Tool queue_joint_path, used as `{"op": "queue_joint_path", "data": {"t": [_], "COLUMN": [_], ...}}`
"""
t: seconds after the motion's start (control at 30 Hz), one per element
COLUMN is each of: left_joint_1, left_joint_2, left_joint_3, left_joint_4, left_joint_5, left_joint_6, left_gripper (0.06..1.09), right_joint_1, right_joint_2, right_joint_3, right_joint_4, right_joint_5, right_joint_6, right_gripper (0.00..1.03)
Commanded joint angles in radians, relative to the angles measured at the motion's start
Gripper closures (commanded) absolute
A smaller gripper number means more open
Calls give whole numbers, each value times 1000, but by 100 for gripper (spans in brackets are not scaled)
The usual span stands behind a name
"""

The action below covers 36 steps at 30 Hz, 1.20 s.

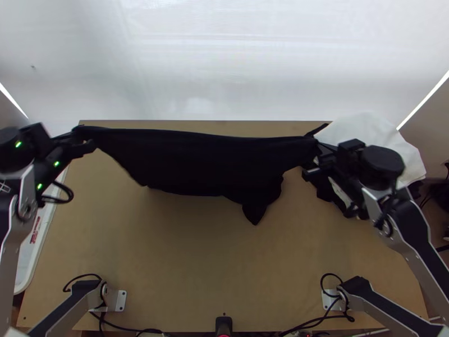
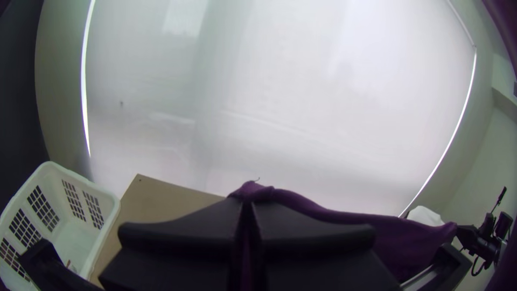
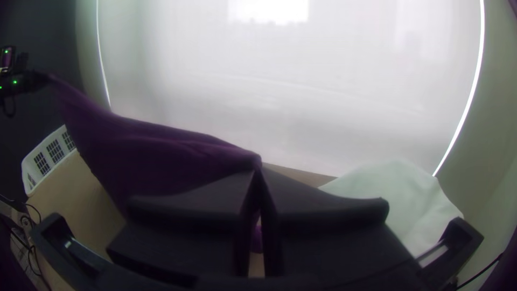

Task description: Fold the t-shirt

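Dark purple, the t-shirt hangs above the table, stretched between left gripper and right gripper — both pinched closed on its ends — with the folding seemingly all to come.

A pale blind spans the top of the top view — bright, with light at its side edges. A white plastic basket stands in the left wrist view's lower left; a rumpled white cloth lies at the top view's right — by the far right corner of the wooden table.
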<state>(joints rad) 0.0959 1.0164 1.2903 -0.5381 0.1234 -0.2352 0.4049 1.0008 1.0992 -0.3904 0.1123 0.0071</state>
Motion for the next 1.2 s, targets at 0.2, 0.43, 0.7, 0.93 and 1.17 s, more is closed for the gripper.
{"op": "queue_joint_path", "data": {"t": [0.2,0.43,0.7,0.93,1.17], "left_joint_1": [-10,61,74,91,68], "left_joint_2": [-427,-578,-599,-592,-556], "left_joint_3": [-28,1,20,24,10], "left_joint_4": [33,1,-2,15,-155], "left_joint_5": [15,12,-16,-18,1], "left_joint_6": [-133,-162,-159,-174,-176], "left_gripper": [105,105,105,105,105], "right_joint_1": [-3,-35,-144,-198,-184], "right_joint_2": [-418,-636,-757,-763,-735], "right_joint_3": [106,163,183,189,96], "right_joint_4": [-93,-335,-416,-372,-386], "right_joint_5": [0,0,-8,-26,-33], "right_joint_6": [1,-6,-75,-71,13], "right_gripper": [100,100,100,100,100]}}
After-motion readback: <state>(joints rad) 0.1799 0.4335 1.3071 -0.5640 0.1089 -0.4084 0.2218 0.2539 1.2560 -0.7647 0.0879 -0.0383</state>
